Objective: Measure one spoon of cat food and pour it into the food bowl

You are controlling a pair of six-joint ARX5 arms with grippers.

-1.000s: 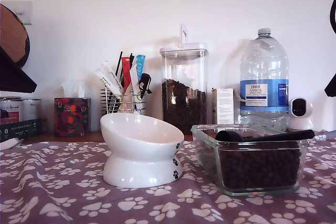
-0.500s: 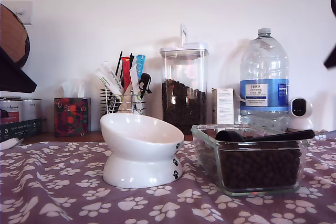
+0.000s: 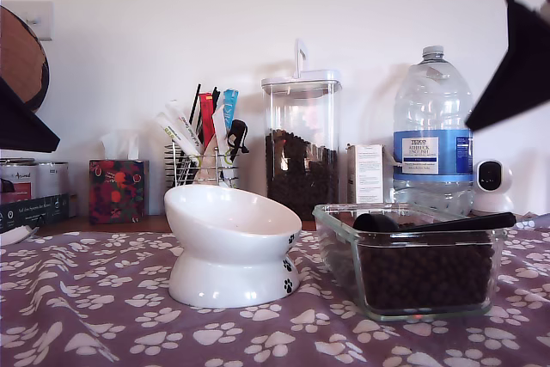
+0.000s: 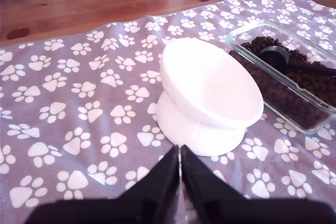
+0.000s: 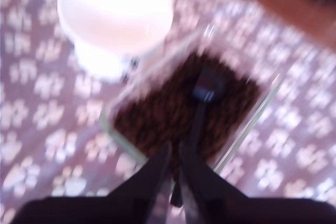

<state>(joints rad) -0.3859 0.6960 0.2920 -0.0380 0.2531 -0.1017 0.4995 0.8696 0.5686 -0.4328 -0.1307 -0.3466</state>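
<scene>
While my second gripper (image 5: 176,153) hangs high above the glass dish (image 3: 339,247), jaws pressed together and empty, the spoon (image 5: 202,95) lies untouched on the cat food (image 5: 157,114) inside it, handle resting over the rim. My first gripper (image 4: 180,169), jaws likewise closed, sits near the food bowl (image 4: 210,85). Risk: the second wrist view is blurred; descending with the jaws closed could knock the handle and scatter kibble across the surface.

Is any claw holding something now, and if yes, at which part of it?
Nothing is held. My first gripper and my second gripper are both shut and empty. The spoon lies in the glass dish on the cat food.
</scene>
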